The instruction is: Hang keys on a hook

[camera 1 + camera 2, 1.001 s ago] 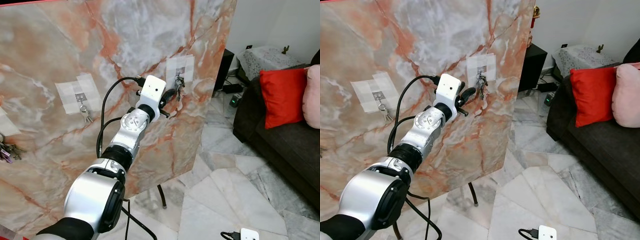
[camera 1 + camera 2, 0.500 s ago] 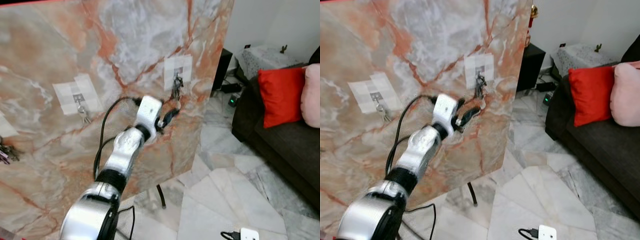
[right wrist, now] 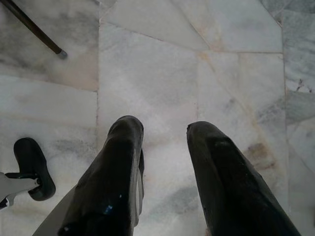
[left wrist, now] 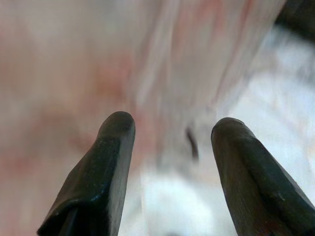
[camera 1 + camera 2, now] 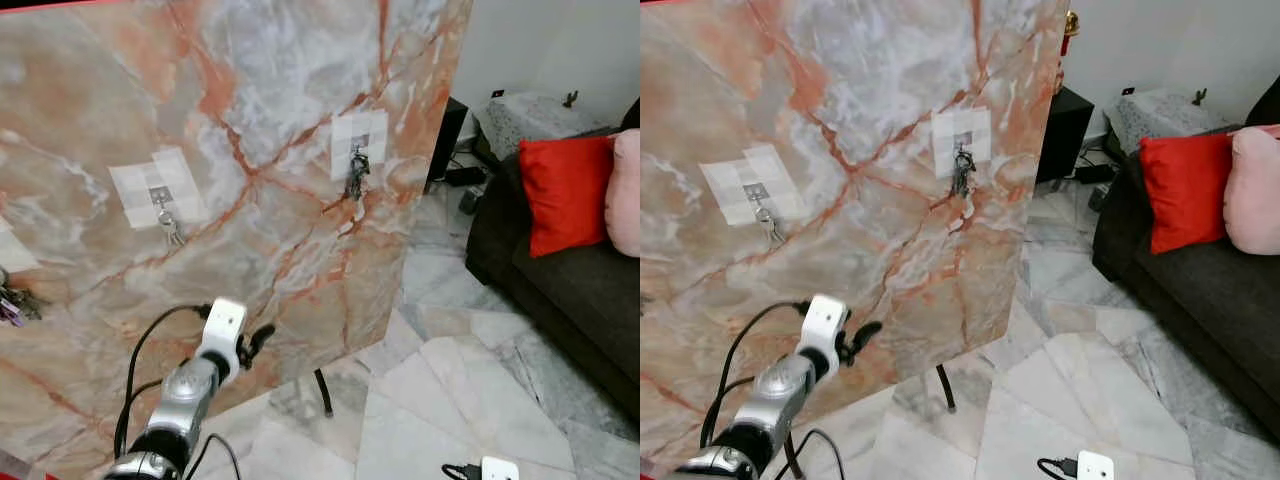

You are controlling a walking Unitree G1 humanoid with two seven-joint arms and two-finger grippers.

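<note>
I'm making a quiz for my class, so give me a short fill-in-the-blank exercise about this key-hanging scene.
1. The bunch of keys hangs on a hook on the ____ panel.
2. The cushion on the sofa is ____.
3. The left hand is ____, with nothing between its fingers.

Missing words: marble; red; open

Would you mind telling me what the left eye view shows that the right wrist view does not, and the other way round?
The left eye view alone has the marble board, a bunch of keys hanging on the right-hand hook, smaller keys on the middle hook, a red cushion on a dark sofa, and the left gripper low before the board. The right wrist view alone has the right gripper, fingers apart and empty, pointing down. Both show the pale marble floor and one dark stand leg.
</note>
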